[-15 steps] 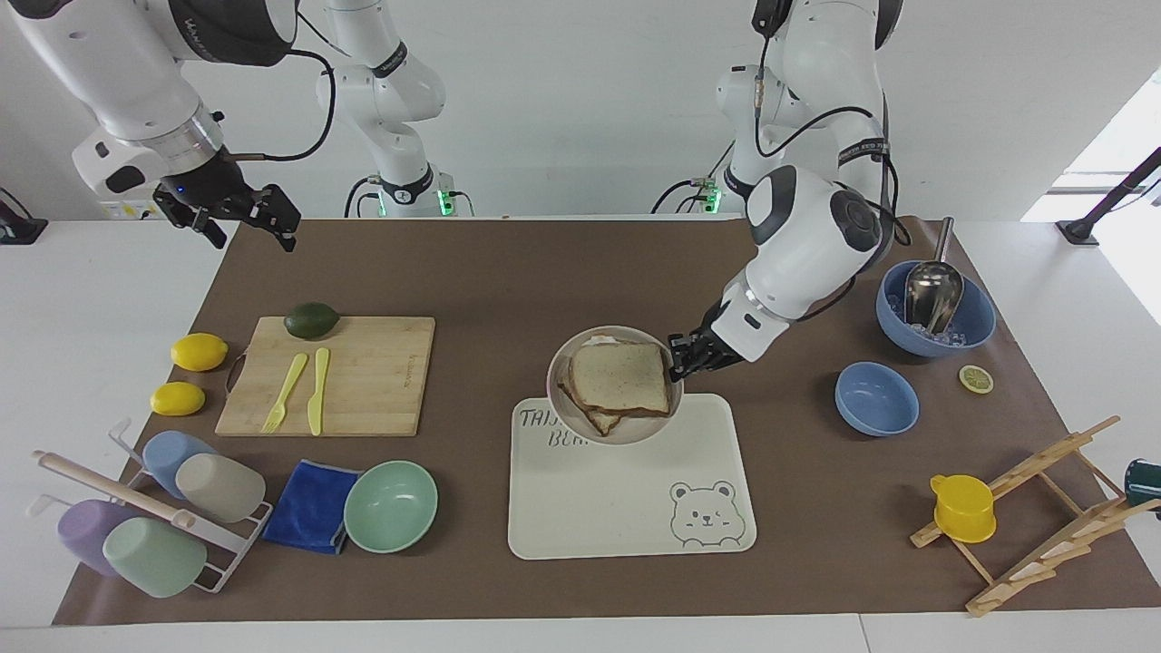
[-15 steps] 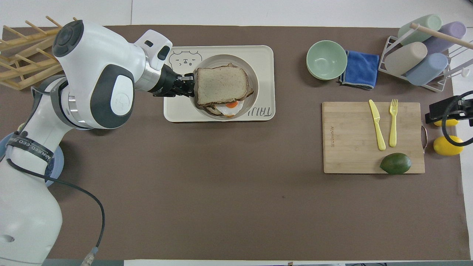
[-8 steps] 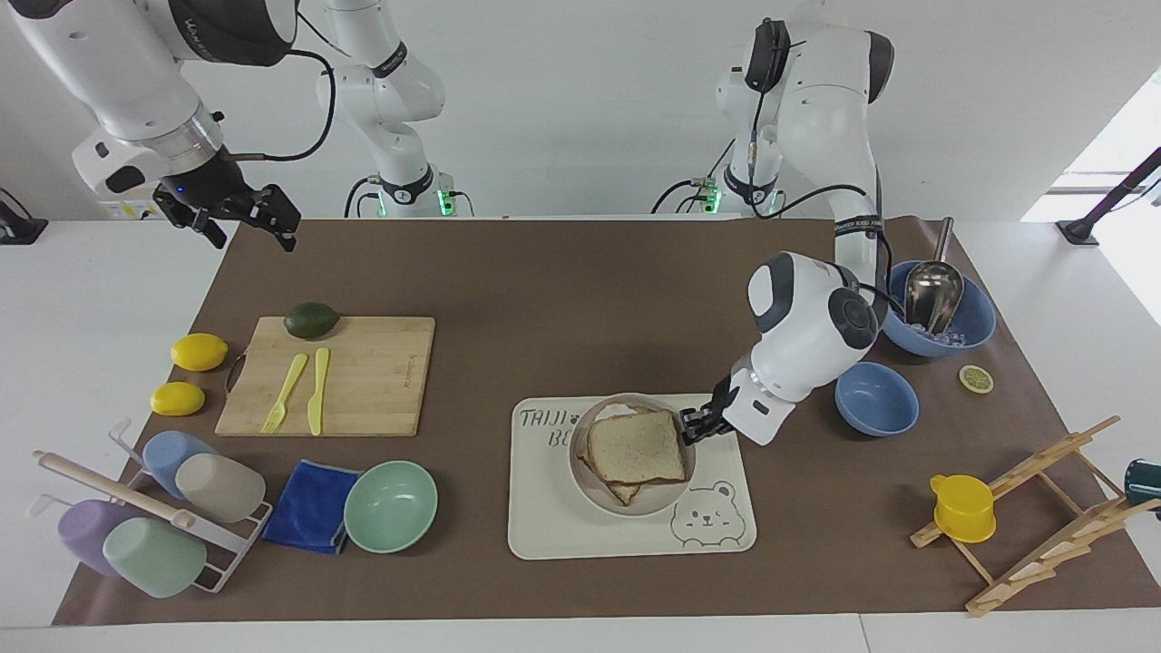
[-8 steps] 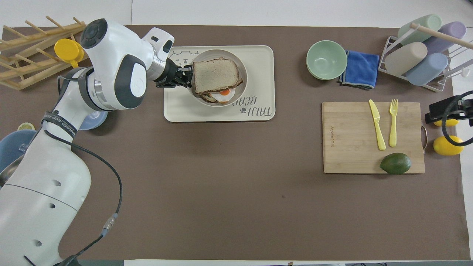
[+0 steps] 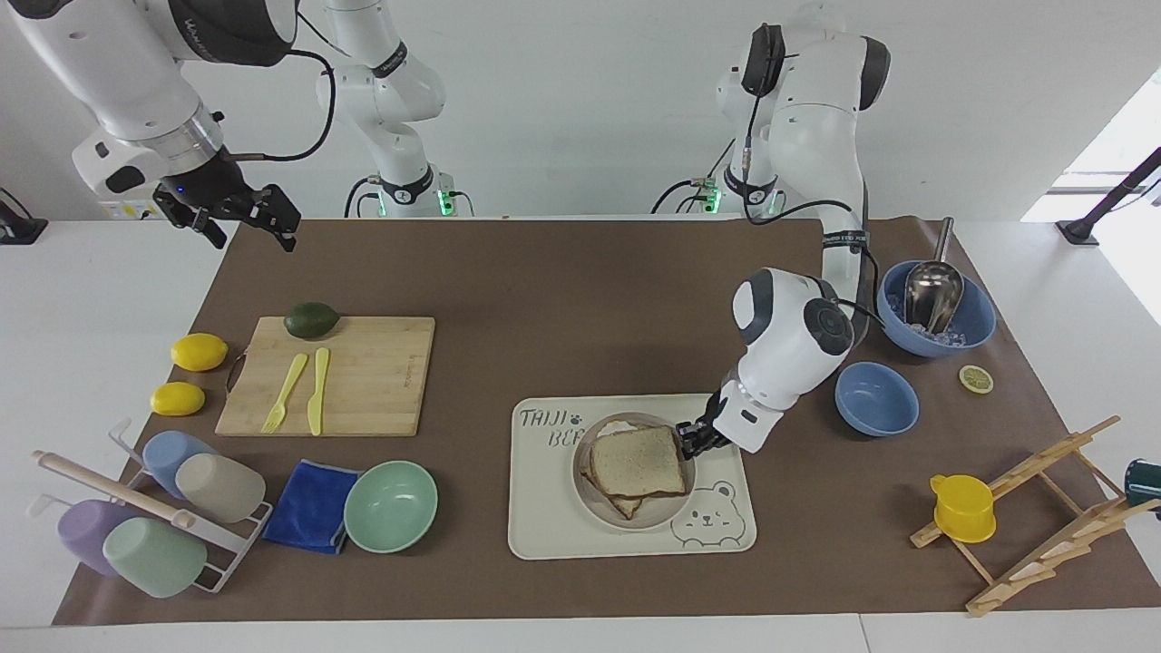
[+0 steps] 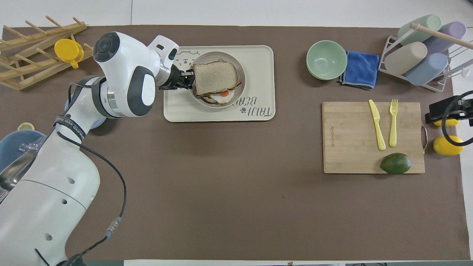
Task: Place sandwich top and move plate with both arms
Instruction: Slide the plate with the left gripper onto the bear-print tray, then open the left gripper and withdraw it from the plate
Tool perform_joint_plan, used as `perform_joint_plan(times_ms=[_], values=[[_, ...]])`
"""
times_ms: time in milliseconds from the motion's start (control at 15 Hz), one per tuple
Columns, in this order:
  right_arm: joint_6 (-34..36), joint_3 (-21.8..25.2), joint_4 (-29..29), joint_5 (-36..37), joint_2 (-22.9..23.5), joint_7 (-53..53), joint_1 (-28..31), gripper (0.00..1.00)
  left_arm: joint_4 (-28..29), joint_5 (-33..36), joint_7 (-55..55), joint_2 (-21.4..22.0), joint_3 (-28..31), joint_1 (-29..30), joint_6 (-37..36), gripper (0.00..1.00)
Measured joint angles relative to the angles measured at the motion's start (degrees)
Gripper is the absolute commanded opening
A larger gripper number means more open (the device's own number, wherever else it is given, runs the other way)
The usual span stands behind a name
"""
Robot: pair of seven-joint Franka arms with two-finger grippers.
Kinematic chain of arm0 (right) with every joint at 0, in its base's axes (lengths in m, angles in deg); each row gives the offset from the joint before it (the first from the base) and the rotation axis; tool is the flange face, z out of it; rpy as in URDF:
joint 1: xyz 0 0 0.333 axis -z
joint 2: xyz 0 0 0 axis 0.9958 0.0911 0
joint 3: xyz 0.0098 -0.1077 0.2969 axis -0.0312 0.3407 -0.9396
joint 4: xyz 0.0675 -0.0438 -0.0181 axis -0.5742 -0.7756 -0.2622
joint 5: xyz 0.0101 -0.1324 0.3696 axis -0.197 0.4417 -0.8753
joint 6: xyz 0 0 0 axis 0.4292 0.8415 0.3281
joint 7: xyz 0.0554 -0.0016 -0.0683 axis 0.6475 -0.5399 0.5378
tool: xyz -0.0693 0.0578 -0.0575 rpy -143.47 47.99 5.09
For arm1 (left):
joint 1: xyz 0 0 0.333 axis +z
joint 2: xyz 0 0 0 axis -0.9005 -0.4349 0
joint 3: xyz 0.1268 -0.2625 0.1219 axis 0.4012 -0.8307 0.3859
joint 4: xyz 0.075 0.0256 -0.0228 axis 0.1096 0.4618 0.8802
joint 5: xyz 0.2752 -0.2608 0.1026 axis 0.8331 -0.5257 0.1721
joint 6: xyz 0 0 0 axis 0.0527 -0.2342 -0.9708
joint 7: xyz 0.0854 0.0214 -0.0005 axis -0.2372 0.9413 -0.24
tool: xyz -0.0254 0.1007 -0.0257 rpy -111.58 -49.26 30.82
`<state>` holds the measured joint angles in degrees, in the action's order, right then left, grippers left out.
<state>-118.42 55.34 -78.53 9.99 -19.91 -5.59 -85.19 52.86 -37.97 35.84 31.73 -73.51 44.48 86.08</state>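
The brown mat (image 5: pixel 580 290) is covering most of the table, and on it the cream bear-printed tray (image 5: pixel 562 521) is lying farther from the robots than the bare middle of the mat. The left arm (image 5: pixel 798 336) is reaching down to the tray's edge toward its own end of the table, while the right arm (image 5: pixel 136 82) is waiting raised at its own end. The plate (image 5: pixel 594 494) is sitting on the tray, beside the printed bear. The sandwich top (image 5: pixel 638 461) is lying on the plate, covering an egg-topped toast (image 6: pixel 221 99) whose yolk is peeking out at the edge nearer the robots. The left gripper (image 5: pixel 689 438) is clamping the plate's rim, touching it just beside the bread. The right gripper (image 5: pixel 238 210) is hanging over the mat's corner with its fingers spread apart, holding nothing
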Motion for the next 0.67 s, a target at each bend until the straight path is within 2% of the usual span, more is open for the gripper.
perform_joint_plan(times_ms=[67, 133, 400, 667], values=[[0.00, 0.00, 0.00, 0.00, 0.00, 0.00, 0.00, 1.00, 0.39, 0.00, 0.00, 0.06, 0.09, 0.00, 0.50, 0.71], [0.00, 0.00, 0.00, 0.00, 0.00, 0.00, 0.00, 1.00, 0.77, 0.00, 0.01, 0.13, 0.18, 0.01, 0.96, 1.00], [0.00, 0.00, 0.00, 0.00, 0.00, 0.00, 0.00, 1.00, 1.03, 0.77, 0.04, 0.50, 1.07, 0.09, 1.50, 1.00], [0.00, 0.00, 0.00, 0.00, 0.00, 0.00, 0.00, 1.00, 1.02, 8.23, 0.04, 0.93, 2.10, 0.76, 1.42, 1.00]])
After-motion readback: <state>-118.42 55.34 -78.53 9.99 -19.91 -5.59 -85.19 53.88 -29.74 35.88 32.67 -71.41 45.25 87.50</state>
